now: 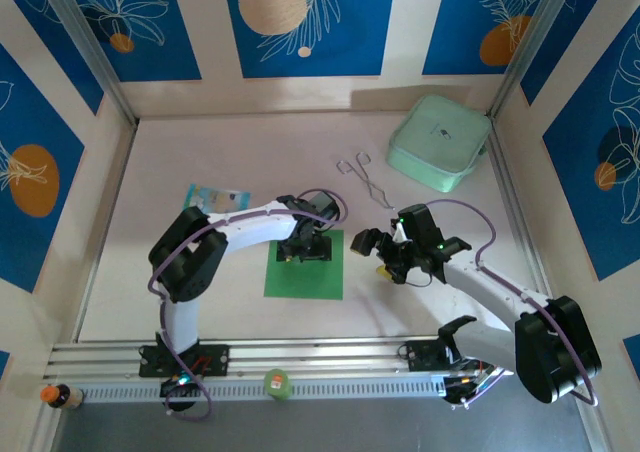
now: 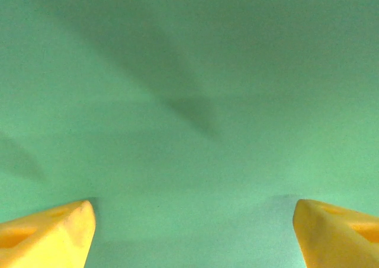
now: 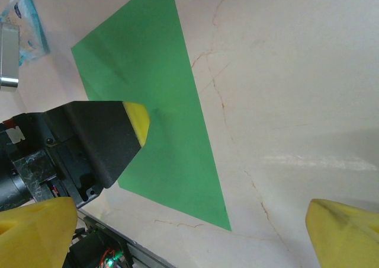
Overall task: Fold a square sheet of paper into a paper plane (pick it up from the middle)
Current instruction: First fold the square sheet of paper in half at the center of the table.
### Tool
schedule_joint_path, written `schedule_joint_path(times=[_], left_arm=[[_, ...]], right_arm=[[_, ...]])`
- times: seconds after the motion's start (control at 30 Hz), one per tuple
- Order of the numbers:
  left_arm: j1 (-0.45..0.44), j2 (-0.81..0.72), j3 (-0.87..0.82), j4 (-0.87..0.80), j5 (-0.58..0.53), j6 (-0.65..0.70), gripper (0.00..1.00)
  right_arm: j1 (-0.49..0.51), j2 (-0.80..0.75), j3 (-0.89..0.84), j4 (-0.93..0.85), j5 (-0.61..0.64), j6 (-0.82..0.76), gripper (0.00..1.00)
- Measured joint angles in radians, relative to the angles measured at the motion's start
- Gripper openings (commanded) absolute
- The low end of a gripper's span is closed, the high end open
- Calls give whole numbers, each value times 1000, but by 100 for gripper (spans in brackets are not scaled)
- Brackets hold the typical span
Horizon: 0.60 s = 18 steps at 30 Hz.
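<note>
Pale table [image 1: 200, 292], blue-panelled walls. The square sheet of paper [image 1: 305, 277] lies flat, centre-low in the top view. Left gripper [image 1: 300, 254] is nearer, straight over its middle, jaws apart, empty. Right gripper [image 1: 384, 262], also spread, sits just right of it.

Blue leaf-print wall panels [image 1: 300, 22] enclose a pale marbled tabletop [image 1: 200, 152].

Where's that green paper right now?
From above, the green paper lies flat at front centre, directly under the left pincer, with the right pincer to its right.
</note>
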State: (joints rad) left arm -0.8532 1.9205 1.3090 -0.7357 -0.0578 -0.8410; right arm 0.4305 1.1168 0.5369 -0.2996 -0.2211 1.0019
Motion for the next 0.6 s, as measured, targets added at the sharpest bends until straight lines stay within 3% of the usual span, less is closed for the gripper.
schedule_joint_path(times=[0.6], left_arm=[[0, 5, -33, 27, -8, 0, 86]], right_arm=[[12, 45, 6, 19, 0, 0, 99]])
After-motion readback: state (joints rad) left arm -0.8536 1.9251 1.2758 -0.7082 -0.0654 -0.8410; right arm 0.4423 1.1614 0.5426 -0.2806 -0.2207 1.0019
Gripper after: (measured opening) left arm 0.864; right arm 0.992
